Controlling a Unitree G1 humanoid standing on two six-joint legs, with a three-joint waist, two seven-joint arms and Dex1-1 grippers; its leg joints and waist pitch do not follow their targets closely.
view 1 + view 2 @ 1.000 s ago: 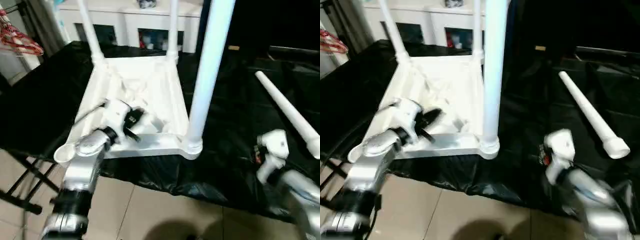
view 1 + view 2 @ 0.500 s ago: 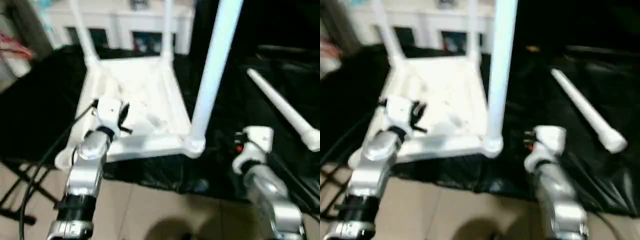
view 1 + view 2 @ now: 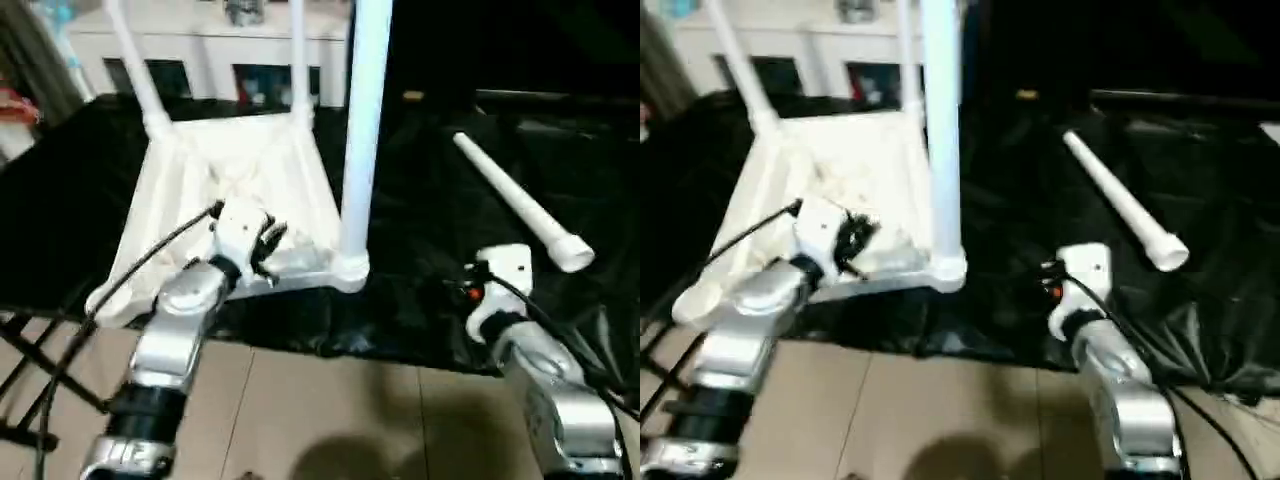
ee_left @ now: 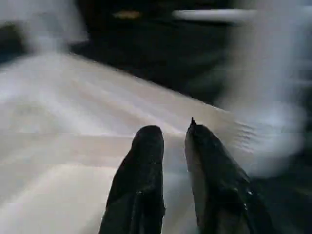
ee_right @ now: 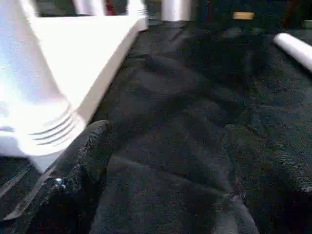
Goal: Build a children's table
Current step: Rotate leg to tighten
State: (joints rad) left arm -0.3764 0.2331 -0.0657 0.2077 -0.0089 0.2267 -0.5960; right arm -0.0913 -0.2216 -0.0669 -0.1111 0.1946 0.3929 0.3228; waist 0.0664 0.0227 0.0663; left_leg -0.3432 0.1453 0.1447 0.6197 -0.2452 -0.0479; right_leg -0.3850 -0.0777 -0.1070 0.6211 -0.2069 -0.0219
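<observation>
The children's table [image 3: 240, 165] lies upside down on the black cloth, ribbed underside up. Three white legs stand in its corner sockets: two far ones [image 3: 135, 60] [image 3: 297, 60] and the near right leg [image 3: 360, 130]. The near left socket [image 3: 100, 300] holds nothing. A loose leg [image 3: 510, 200] lies on the cloth to the right. My left gripper [image 4: 170, 129] hovers over the table's near rim, its fingers [image 4: 146, 161] narrowly apart with nothing between them. My right gripper [image 5: 168, 134] stands wide open low over the cloth, just right of the near right leg's base [image 5: 44, 122].
A white glass-door cabinet [image 3: 230, 45] stands behind the table. The black cloth [image 3: 450, 150] is wrinkled and hangs over the front edge above a tiled floor [image 3: 330, 400]. A black cable [image 3: 150, 260] runs from my left wrist. Black stand legs [image 3: 30, 380] show at lower left.
The whole view has shifted left. My left gripper has slid a little along the near rim toward the near right leg. Both grippers' openings look the same.
</observation>
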